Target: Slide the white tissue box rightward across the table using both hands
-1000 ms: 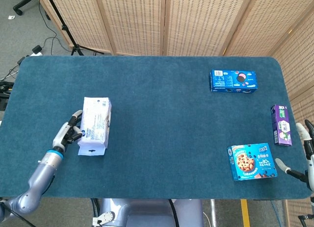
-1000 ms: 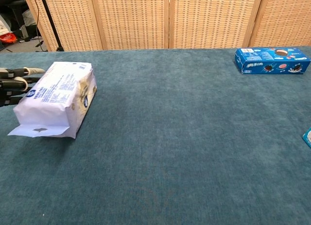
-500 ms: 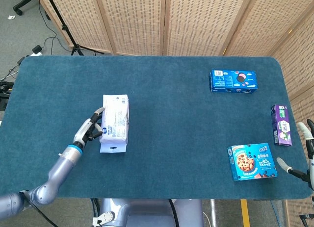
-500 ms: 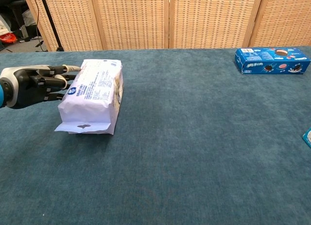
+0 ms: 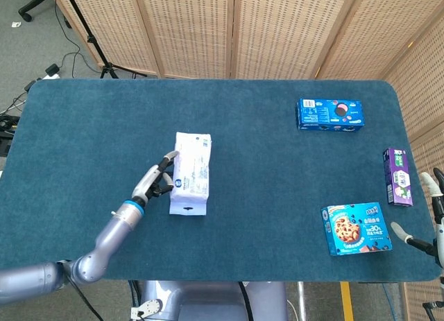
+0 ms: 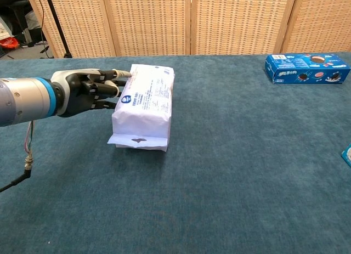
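Your table (image 5: pixel 229 120) carries a blue cloth; the white tissue box (image 5: pixel 190 172) lies left of centre, its long axis running from twelve to six o'clock; your left hand (image 5: pixel 155 182) presses against its nine o'clock side, fingers (image 6: pixel 107 75) bent against the pack, grasping nothing; at the box's three o'clock, near the front right corner, sits a cookie box (image 5: pixel 356 228); an Oreo box (image 5: pixel 331 114) lies toward two o'clock; a purple carton (image 5: pixel 397 176) rests at the right edge; your right hand (image 5: pixel 431 210) hangs off that edge, fingers apart, released.
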